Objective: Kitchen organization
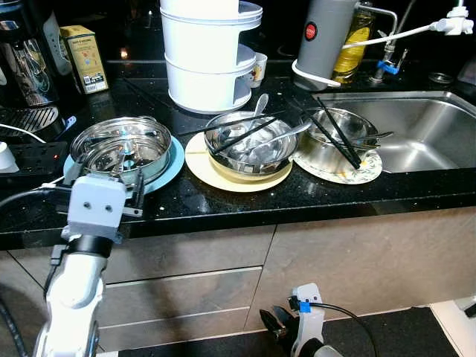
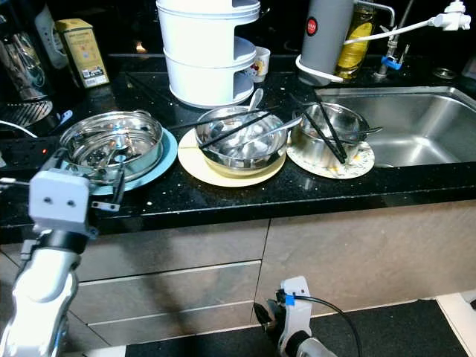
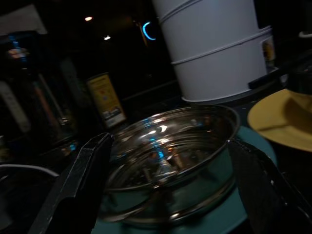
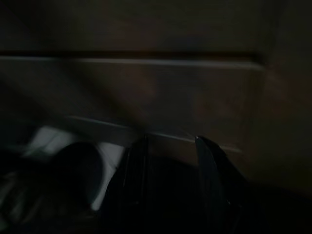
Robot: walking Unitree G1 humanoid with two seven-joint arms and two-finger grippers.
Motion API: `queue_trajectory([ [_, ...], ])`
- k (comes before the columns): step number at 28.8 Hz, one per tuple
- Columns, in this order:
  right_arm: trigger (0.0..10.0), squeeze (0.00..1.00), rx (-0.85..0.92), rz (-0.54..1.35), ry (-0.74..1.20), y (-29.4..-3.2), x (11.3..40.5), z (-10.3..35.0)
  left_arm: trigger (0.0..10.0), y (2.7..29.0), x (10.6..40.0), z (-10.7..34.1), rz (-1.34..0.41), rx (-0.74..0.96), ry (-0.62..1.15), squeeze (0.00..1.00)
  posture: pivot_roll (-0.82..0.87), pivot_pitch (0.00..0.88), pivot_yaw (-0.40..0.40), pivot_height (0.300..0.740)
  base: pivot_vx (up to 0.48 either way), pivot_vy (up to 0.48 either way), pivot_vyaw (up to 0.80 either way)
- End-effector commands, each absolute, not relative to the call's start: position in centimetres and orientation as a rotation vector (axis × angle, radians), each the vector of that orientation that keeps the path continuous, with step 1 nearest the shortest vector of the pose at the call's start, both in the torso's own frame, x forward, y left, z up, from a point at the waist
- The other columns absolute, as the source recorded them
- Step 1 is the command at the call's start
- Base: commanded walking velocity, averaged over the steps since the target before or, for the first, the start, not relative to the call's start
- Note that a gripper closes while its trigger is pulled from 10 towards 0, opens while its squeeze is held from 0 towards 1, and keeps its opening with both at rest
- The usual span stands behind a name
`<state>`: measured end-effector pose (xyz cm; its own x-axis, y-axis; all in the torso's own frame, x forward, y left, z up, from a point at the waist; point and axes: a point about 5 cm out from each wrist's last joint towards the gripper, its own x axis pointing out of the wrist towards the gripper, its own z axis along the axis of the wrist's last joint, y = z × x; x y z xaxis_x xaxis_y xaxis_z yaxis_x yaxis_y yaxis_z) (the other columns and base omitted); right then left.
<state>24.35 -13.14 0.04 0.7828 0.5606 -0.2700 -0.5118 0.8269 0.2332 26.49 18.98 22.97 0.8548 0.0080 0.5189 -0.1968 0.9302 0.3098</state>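
Three sets of dishes lined along the black counter [image 1: 223, 204] in the left eye view: steel steamer pan [image 1: 121, 147] on a teal plate [image 1: 172, 165] at the left, steel bowl [image 1: 249, 143] with spoons and black chopsticks [image 1: 236, 137] on a yellow plate [image 1: 223, 180] in the middle, smaller steel bowl [image 1: 338, 134] with chopsticks on a patterned plate [image 1: 357, 172] beside the sink [image 1: 416, 130]. Behind them, a white stacked steamer [image 1: 208, 56], a yellow tin [image 1: 84, 58] and a grey flask [image 1: 321, 33]. Left gripper [image 1: 126, 195] raised at the counter's front edge, just in front of the steamer pan, fingers visible, spread to either side of the wrist block. Right gripper [image 1: 277, 323] low before the cabinet drawers.

Same layout in the right eye view, wrist block lying just before the pan's near rim.

In the left wrist view, black fingers [image 3: 80, 187] spread wide to either side of the steamer pan's near rim, not touching it; teal plate beneath, white steamer beyond.

In the right wrist view, very dark: two fingers [image 4: 209, 178] apart with a gap between, pinching nothing, drawer fronts ahead.
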Motion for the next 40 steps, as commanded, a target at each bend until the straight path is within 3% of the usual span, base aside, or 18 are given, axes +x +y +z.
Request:
queue_trajectory([
  [1, 10.0, 0.00, 0.143, 0.731, 0.303, -12.1, 23.6, 0.9, 10.0, 19.1, 26.8, 22.6, 0.109, 0.360, -0.506, 0.00, -0.05, 0.138, -0.044, 0.740, 0.000, 0.000, 0.00],
  [6, 10.0, 0.00, 0.152, 0.933, 0.131, -10.1, 23.5, 5.1, 10.0, 19.6, 27.0, 22.7, 0.125, 0.360, -0.491, 0.00, -0.05, 0.144, -0.044, 0.740, 0.000, 0.000, 0.00],
  [10, 10.0, 0.00, 0.226, 1.120, -0.126, -7.9, 24.1, 13.3, 10.0, 20.1, 27.3, 22.7, 0.150, 0.359, -0.479, 0.00, -0.05, 0.147, -0.045, 0.740, 0.000, 0.000, 0.00],
  [16, 10.0, 0.00, 0.152, 1.056, -0.280, -7.4, 25.7, 17.1, 10.0, 20.3, 27.4, 22.8, 0.153, 0.359, -0.480, 0.00, -0.05, 0.147, -0.045, 0.740, 0.000, 0.000, 0.00],
  [18, 10.0, 0.00, 0.026, 0.963, -0.393, -7.1, 27.1, 19.3, 10.0, 20.3, 27.5, 22.8, 0.158, 0.353, -0.481, 0.00, -0.05, 0.147, -0.045, 0.740, 0.000, 0.000, 0.00],
  [29, 10.0, 0.00, -0.095, 0.927, -0.453, -6.5, 27.4, 21.6, 10.0, 20.3, 27.6, 22.8, 0.167, 0.332, -0.471, 0.00, -0.04, 0.146, -0.048, 0.740, 0.000, 0.000, 0.00],
  [30, 10.0, 0.00, -0.106, 0.922, -0.446, -6.6, 27.4, 21.6, 7.7, 20.3, 27.6, 22.8, 0.167, 0.327, -0.469, 0.00, -0.04, 0.146, -0.049, 0.740, 0.000, 0.000, 0.00],
  [31, 10.0, 0.00, -0.106, 0.922, -0.446, -6.6, 27.4, 21.6, 7.7, 20.3, 27.6, 22.8, 0.167, 0.327, -0.469, 0.00, -0.04, 0.146, -0.049, 0.740, 0.000, 0.000, 0.00],
  [32, 10.0, 0.00, -0.109, 0.918, -0.434, -6.6, 27.4, 21.7, 3.6, 20.3, 27.7, 22.8, 0.165, 0.326, -0.467, 0.00, -0.04, 0.146, -0.049, 0.740, 0.000, 0.000, 0.00],
  [33, 10.0, 0.00, -0.106, 0.912, -0.429, -6.6, 27.4, 21.9, 2.8, 20.2, 27.7, 22.8, 0.158, 0.325, -0.464, 0.00, -0.04, 0.147, -0.049, 0.740, 0.000, 0.000, 0.00],
  [38, 10.0, 0.00, -0.102, 0.897, -0.430, -6.6, 27.5, 22.1, 2.1, 20.1, 27.9, 22.7, 0.145, 0.327, -0.460, 0.00, -0.04, 0.147, -0.049, 0.740, 0.000, 0.000, 0.00],
  [39, 10.0, 0.00, -0.098, 0.892, -0.433, -6.6, 27.6, 22.2, 3.3, 20.0, 27.9, 22.7, 0.142, 0.328, -0.456, 0.00, -0.04, 0.146, -0.048, 0.740, 0.000, 0.000, 0.00],
  [40, 10.0, 0.00, -0.098, 0.892, -0.433, -6.6, 27.6, 22.2, 3.3, 20.0, 27.9, 22.7, 0.142, 0.328, -0.456, 0.00, -0.04, 0.146, -0.048, 0.740, 0.000, 0.000, 0.00],
])
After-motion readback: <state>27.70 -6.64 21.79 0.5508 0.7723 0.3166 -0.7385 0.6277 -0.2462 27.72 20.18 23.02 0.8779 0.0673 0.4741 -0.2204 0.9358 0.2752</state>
